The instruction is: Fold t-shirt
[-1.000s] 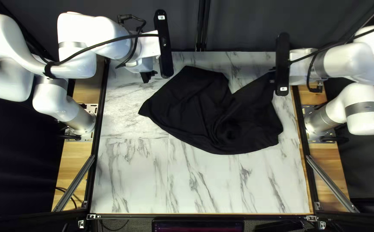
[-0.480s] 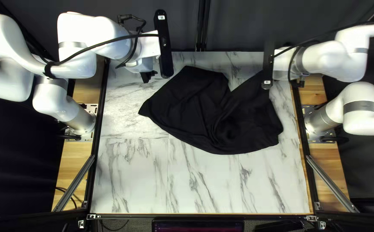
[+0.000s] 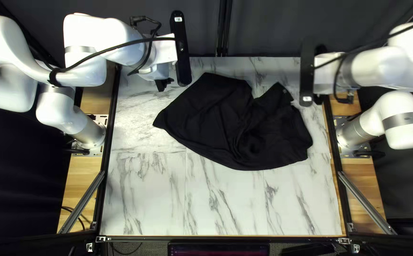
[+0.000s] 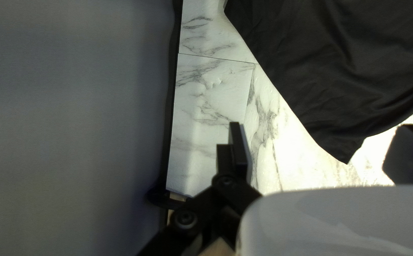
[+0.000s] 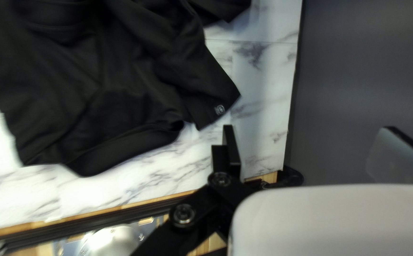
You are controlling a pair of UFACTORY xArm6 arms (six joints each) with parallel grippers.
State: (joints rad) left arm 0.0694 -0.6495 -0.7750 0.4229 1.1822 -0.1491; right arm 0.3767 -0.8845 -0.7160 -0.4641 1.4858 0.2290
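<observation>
Looks like a robotics lab: two white robot arms mounted beside a marble-look tabletop [image 3: 225, 204], dark curtains [image 3: 273, 28] around it.

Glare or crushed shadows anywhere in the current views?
Left wrist view: marble tabletop washes out to near white beside the shirt's lower corner. Right wrist view: tabletop bright along the shirt's outer edge, veining faint there. Top left view: no strong glare on the marble, but the black cloth is dark enough that many folds barely read.

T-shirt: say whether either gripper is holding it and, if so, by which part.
Nothing is held. The left gripper and right gripper are both open, and the t-shirt lies on the table.
</observation>
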